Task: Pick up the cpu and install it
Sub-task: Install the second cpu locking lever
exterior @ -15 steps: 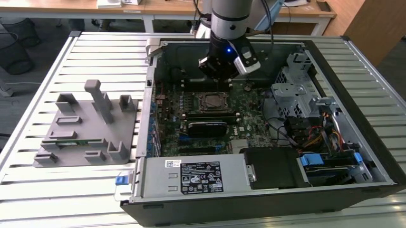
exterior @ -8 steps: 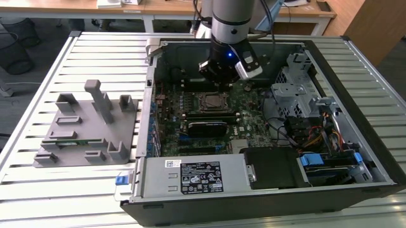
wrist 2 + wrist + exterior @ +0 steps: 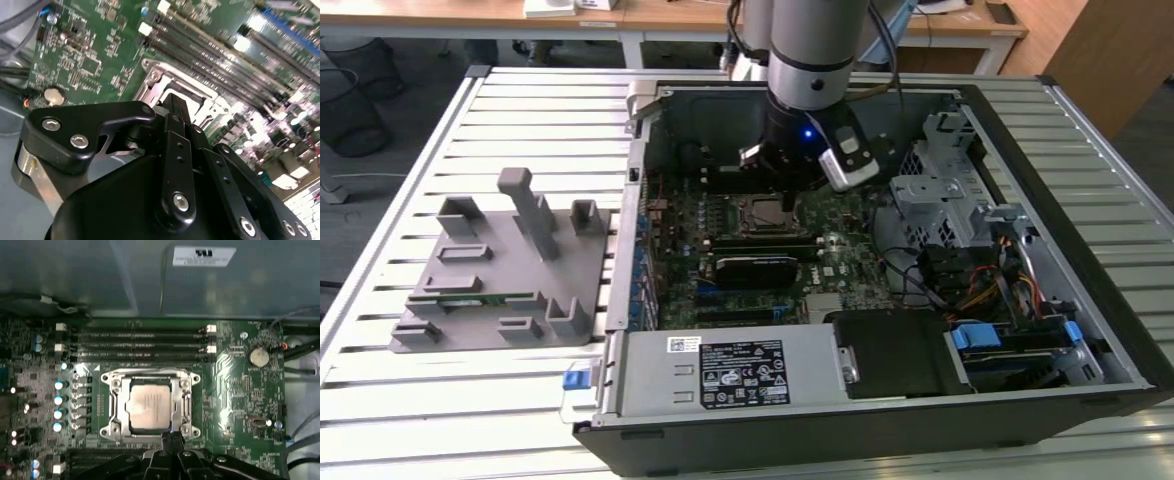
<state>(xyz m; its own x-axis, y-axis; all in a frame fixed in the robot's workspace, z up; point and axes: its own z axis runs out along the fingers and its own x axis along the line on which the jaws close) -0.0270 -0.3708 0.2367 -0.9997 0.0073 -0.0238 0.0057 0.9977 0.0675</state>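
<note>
The arm comes down from the far side into the open PC case (image 3: 1121,330), w/ the hand (image 3: 781,205) low over the motherboard (image 3: 854,245), just at the edge of the cpu socket (image 3: 761,212). In the first wrist view the cpu (image 3: 148,408) lies flat in the socket (image 3: 150,407), silvery top up, framed by the metal retention bracket (image 3: 112,405) on all sides; the hand (image 3: 171,440) has its dark fingertips (image 3: 172,439) pressed together, nothing between them, right at the bracket's edge beside the chip. Whether the tips touch the bracket can't be told. In the second wrist view the hand (image 3: 175,107) shows from behind, black linkage bars (image 3: 177,160) converging to the tip over the socket frame (image 3: 150,75); the chip itself is hidden there by the hand. Memory slots (image 3: 140,340) run parallel just beside the socket, a round coin battery (image 3: 258,357) sits on the board well apart from it. In the exterior view, a black finned block (image 3: 754,268) sits on the board nearer than the socket, and the power supply (image 3: 734,370) fills the case's near side. On the slatted bench (image 3: 480,400), at the exterior view's left of the case, stands a grey parts holder (image 3: 494,270) w/ a narrow green memory stick (image 3: 480,298) lying in it.
</note>
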